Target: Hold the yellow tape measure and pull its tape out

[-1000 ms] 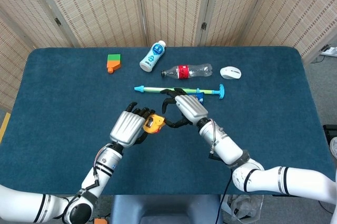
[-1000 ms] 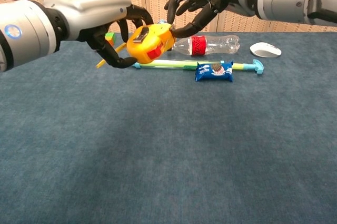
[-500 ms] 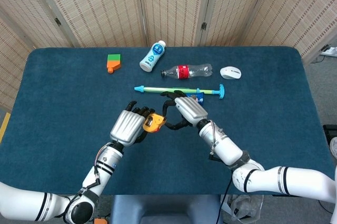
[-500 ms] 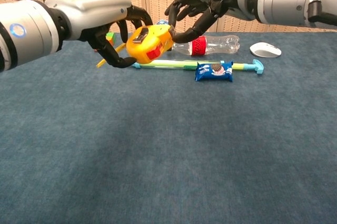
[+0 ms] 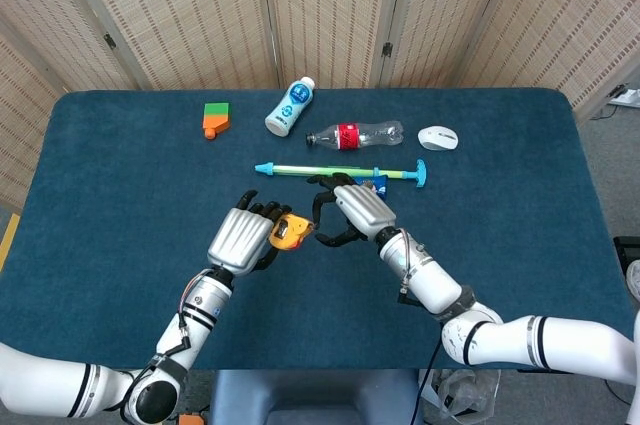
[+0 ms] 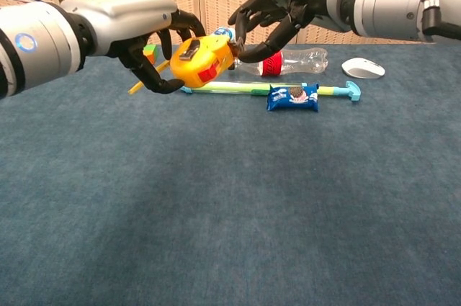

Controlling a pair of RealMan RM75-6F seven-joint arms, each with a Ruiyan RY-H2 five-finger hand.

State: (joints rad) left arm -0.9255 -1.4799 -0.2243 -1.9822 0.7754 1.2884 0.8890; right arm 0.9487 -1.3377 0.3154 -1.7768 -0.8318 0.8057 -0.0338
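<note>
Chest view: table (image 6: 216,212) below, my left hand (image 6: 148,39) grasping yellow tape measure (image 6: 200,60), held in air above table. My right hand (image 6: 277,14) at 3 o'clock of case, fingertips (image 6: 241,50) curled at its edge where tape tab should be; tab too small to see, cannot tell if pinched.

Risks, my judgement:
- fingertips slip off tab, tape not drawn out
- pull twists case loose from left grasp, it drops
- falls toward blue snack pack (image 6: 292,96) and green-blue stick (image 6: 245,88) at 5 o'clock
</note>
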